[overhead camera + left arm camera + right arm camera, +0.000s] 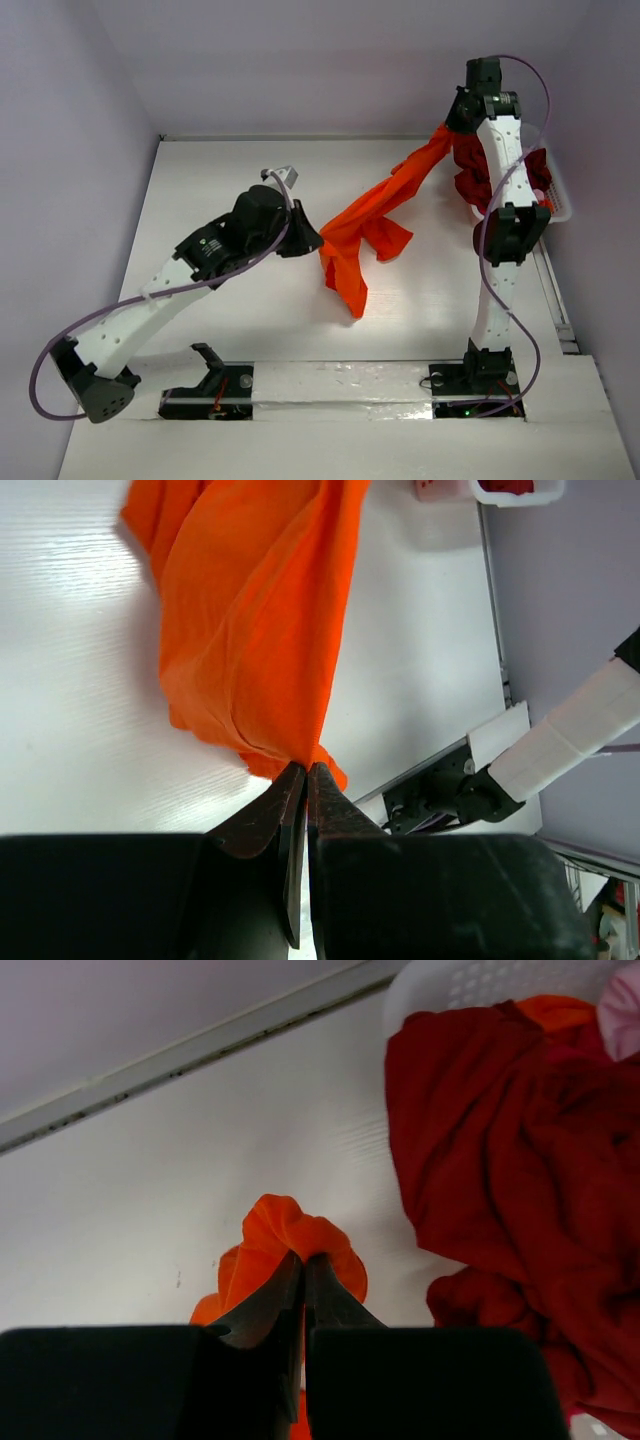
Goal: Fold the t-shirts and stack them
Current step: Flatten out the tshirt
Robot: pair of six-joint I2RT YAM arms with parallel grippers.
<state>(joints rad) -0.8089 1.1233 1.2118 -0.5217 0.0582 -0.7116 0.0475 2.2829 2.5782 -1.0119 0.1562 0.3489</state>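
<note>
White table (220, 170) below, and my left gripper (305, 770) is pinched fully shut on an edge of the orange t-shirt (250, 630). My right gripper (303, 1257) is clamped on another bunch, up beside the basket (560, 208). The shirt sags between them. These pinches look thin: stretch too hard and one may slip, or my right arm may snag the dark red shirts (500, 1140).
</note>
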